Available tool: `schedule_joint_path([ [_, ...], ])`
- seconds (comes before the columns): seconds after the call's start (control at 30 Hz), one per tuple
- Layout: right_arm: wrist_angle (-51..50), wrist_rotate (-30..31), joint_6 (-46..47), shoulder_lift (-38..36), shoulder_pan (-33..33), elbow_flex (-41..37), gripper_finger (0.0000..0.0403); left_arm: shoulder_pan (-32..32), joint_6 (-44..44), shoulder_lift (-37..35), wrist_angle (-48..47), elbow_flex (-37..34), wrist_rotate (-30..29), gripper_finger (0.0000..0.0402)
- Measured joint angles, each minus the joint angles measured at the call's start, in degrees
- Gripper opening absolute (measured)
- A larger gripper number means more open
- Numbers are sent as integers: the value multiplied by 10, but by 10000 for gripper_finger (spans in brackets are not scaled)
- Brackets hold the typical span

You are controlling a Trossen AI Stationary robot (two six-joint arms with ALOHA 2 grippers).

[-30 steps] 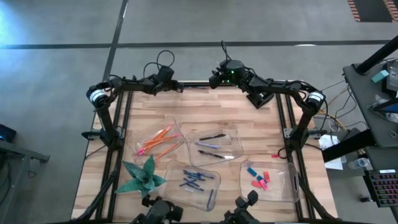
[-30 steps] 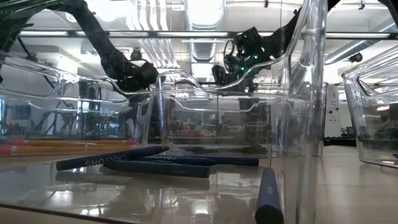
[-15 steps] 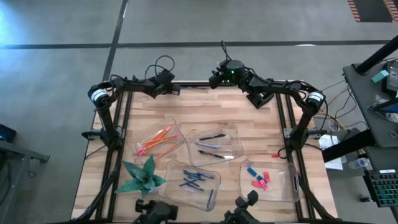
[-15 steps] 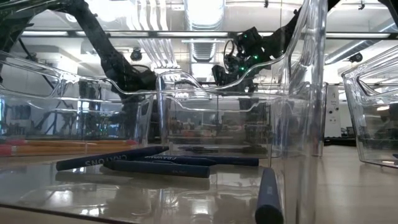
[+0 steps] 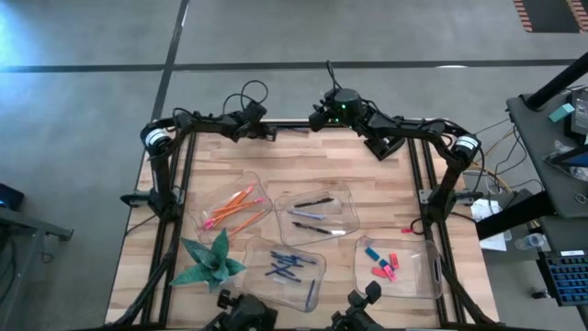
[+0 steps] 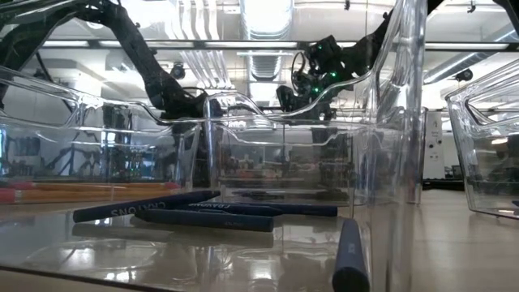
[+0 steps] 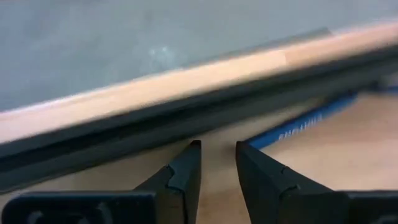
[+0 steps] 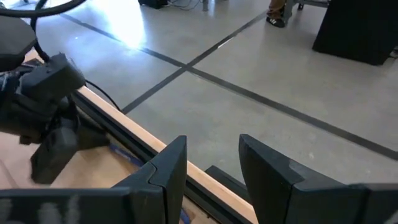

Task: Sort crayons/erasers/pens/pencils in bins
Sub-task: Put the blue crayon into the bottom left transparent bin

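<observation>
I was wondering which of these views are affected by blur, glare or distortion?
Left wrist view: the table edge and a blue stick are streaked with blur. Low view: the clear bins bend and mirror the room behind, with ceiling lights glaring. High view: evenly lit, with a pale sheen on the floor at left.

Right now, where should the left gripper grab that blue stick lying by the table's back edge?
Probably around its middle, coming straight down from above. The blue stick lies flat on the table, close beside the dark rail, so a sideways approach looks cramped. The left gripper should straddle its thin width.
</observation>
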Motion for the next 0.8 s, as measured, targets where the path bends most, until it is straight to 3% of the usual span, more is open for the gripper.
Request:
schedule_joint_path([
  [0.3, 1, 0, -23, 0, 0, 0, 137, -36, 155, -5, -2, -2, 208, 86],
  [0.57, 1, 0, -23, 0, 0, 0, 137, -41, 188, -21, 54, -2, 180, 86],
  [0.8, 1, 0, -23, 0, 0, 0, 137, -67, 263, -24, 63, -2, 235, 86],
])
